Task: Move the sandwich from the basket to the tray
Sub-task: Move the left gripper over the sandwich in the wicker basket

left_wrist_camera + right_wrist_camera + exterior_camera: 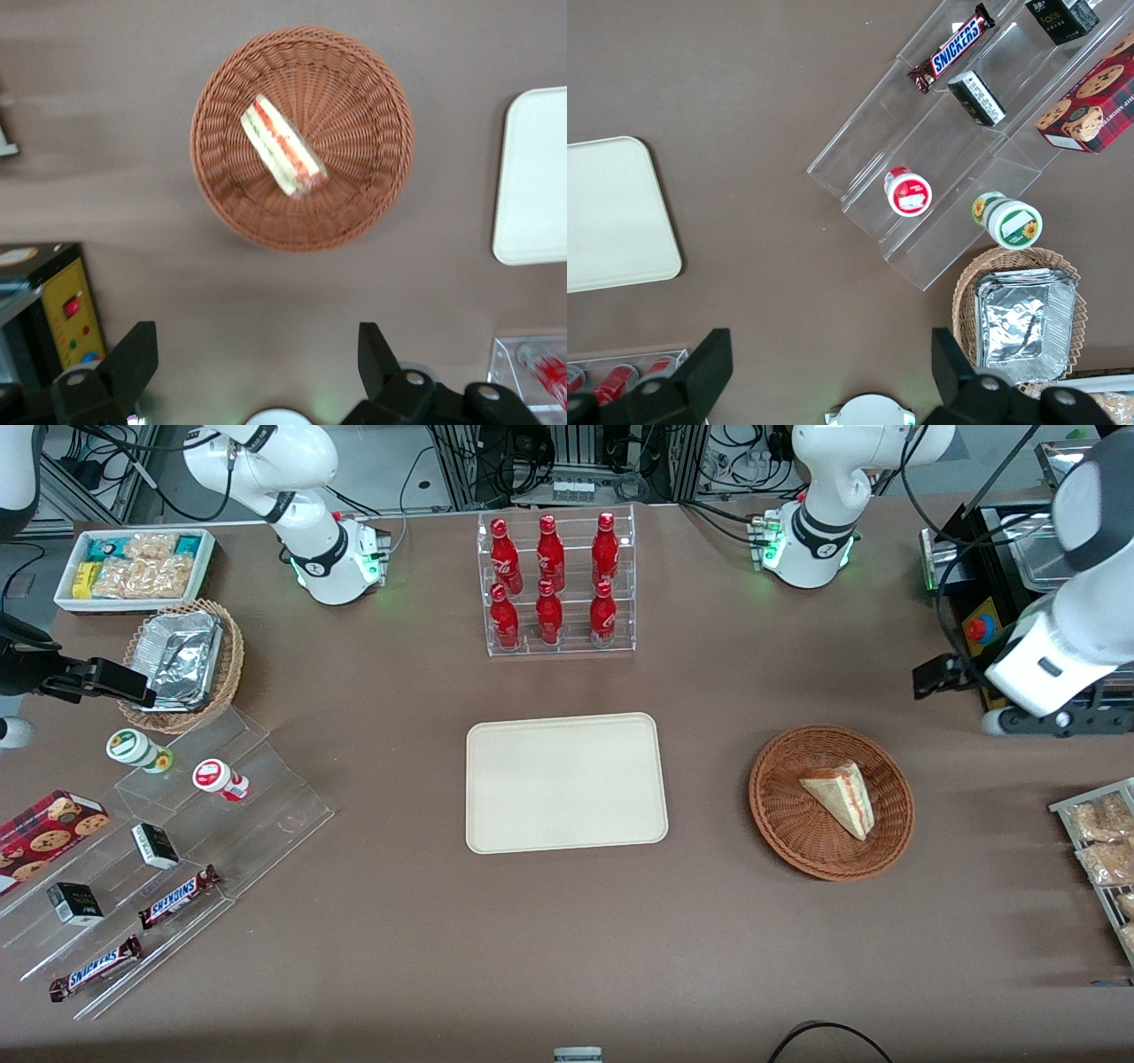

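Note:
The sandwich (842, 797) (282, 146) is a pale wedge with red, orange and green filling, lying in the round reddish-brown basket (780, 815) (372, 177). The cream tray (567, 782) (536, 177) (611, 212) lies flat beside the basket, toward the parked arm's end, with nothing on it. My gripper (935, 677) (255, 354) hangs well above the table, farther from the front camera than the basket and nearer the working arm's end. It is open, its black fingers (133, 354) spread wide over bare brown tabletop with nothing between them.
A clear rack of red bottles (558, 584) stands farther from the front camera than the tray. A black box with a red button (974, 629) (71, 310) sits close to my gripper. A wire rack of snack packets (1103, 841) lies at the working arm's end. Acrylic steps (177, 841) with snacks stand toward the parked arm's end.

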Controlling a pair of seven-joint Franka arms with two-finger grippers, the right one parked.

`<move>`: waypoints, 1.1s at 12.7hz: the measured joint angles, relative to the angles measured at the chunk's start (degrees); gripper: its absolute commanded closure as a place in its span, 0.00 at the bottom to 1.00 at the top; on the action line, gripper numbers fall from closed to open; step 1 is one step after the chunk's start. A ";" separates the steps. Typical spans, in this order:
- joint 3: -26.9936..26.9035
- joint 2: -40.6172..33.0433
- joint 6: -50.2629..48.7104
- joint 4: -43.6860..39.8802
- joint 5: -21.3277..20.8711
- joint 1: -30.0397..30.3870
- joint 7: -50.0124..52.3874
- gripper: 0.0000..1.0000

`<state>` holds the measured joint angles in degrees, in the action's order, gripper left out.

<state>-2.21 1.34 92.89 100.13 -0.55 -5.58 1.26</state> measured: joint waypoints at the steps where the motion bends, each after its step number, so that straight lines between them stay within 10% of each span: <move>1: 0.17 0.21 3.04 2.45 -0.01 -0.01 0.00 0.00; 14: 0.36 6.55 29.44 17.86 -0.03 -0.01 3.08 0.00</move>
<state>-1.85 7.89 122.34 118.00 -0.58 -5.60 4.34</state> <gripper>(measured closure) 0.000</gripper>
